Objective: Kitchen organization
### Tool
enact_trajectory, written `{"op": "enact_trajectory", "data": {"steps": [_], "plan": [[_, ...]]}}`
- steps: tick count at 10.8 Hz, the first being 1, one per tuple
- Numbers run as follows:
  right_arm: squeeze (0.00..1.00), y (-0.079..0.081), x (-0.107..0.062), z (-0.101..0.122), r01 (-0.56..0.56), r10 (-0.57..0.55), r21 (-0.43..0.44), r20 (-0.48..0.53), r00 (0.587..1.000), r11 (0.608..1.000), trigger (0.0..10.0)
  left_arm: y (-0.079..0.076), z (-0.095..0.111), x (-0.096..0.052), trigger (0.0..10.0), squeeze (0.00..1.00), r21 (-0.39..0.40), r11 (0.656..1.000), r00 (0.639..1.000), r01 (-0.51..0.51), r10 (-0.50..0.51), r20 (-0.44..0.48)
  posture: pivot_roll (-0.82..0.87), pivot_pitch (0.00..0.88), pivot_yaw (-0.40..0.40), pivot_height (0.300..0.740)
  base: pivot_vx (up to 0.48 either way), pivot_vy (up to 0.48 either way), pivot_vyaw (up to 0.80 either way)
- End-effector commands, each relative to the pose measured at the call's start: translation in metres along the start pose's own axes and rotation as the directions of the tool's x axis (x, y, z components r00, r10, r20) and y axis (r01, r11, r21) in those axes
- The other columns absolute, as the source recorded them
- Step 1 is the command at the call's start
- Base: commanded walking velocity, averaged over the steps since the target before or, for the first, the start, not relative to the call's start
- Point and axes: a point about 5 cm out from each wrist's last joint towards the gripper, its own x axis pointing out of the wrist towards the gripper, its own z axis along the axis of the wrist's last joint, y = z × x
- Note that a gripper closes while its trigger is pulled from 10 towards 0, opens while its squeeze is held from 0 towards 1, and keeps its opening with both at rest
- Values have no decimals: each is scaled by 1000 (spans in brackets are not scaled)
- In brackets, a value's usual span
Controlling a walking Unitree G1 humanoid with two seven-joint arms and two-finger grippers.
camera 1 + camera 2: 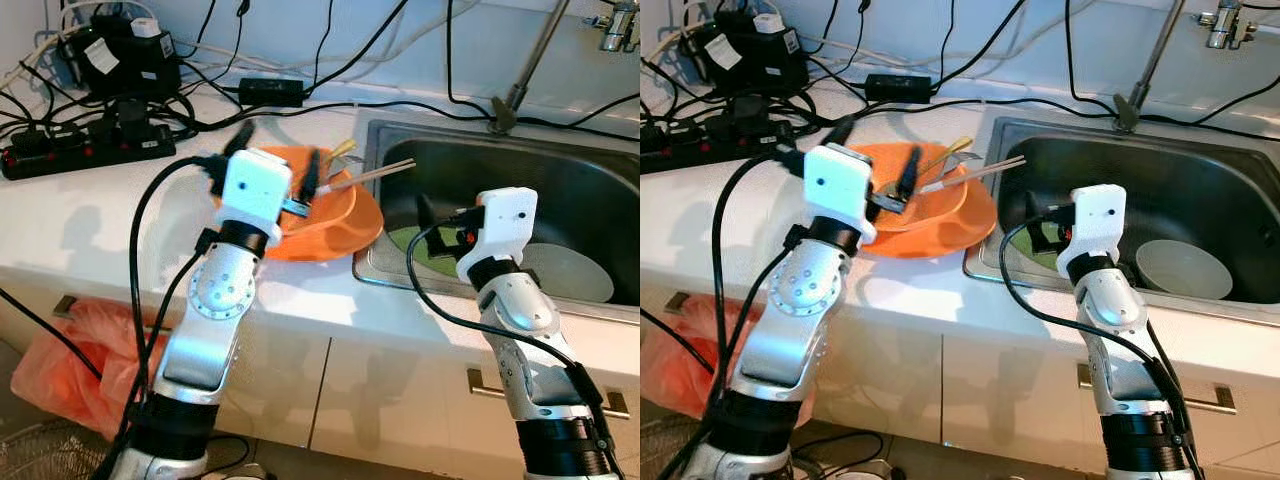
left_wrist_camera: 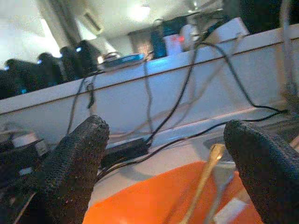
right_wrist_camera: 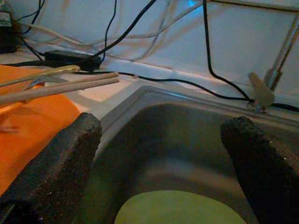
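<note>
Left end effector (image 1: 282, 158) over orange bowl (image 1: 345, 225)

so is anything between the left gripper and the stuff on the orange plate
Nothing visible is. The left gripper hovers open just above the orange plate, and its wrist view looks straight between the fingers at the gold-handled utensil and chopsticks lying across the plate.

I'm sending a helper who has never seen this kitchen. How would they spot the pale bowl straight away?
Start at the steel sink set into the white counter, right of the orange plate. On the sink's floor lie two dishes: a green plate near the right gripper, and beside it, farther right, the bowl. It alone is whitish.
</note>
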Motion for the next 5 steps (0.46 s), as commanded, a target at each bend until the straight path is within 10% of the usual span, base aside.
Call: {"op": "enact_trajectory", "data": {"steps": [1,5], "plan": [[0,-4,0,4,17,-17,-1,20,1000,1000,10000,1,3,5,10000,0,2,1000,1000,-24,24,15,100,0,-17,740,0,0,0],[0,-2,-1,8,27,-27,6,32,999,1000,10000,2,1,14,10000,0,-39,996,997,-81,81,0,84,0,1,740,0,-155,0]]}}
